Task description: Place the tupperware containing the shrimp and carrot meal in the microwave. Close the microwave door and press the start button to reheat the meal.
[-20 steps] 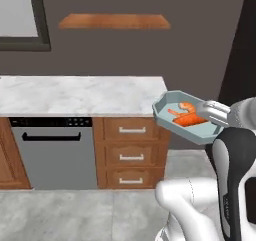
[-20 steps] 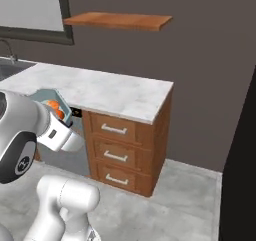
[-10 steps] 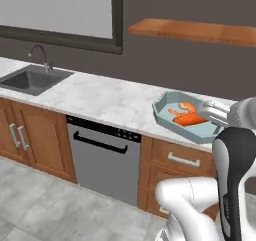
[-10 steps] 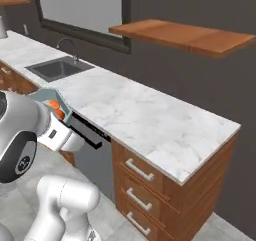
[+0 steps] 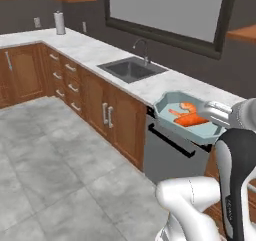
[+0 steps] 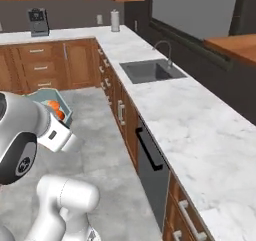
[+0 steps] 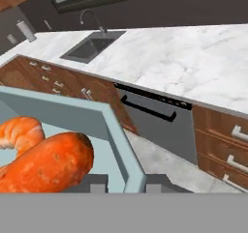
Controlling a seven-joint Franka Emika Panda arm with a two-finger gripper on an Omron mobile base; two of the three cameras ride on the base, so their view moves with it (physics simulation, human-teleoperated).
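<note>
Riding level in the air, tupperware (image 5: 189, 119) with shrimp and carrot meal (image 5: 187, 116) inside, hand (image 5: 214, 111) clamped on its right rim, held above the dishwasher front (image 5: 172, 152), marble surface (image 5: 150, 87) and sink (image 5: 131, 68) to the left beyond.

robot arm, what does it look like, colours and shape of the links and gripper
The arm is built of rounded glossy white shells with a dark grey, near-black band along one link and dark joints. In the right base view a black disc caps a joint on the white body. The hand is a white blocky piece, and the gripper ends in two small dark grey finger tips. No cables are visible, only small markings on the disc and the dark band.
</note>
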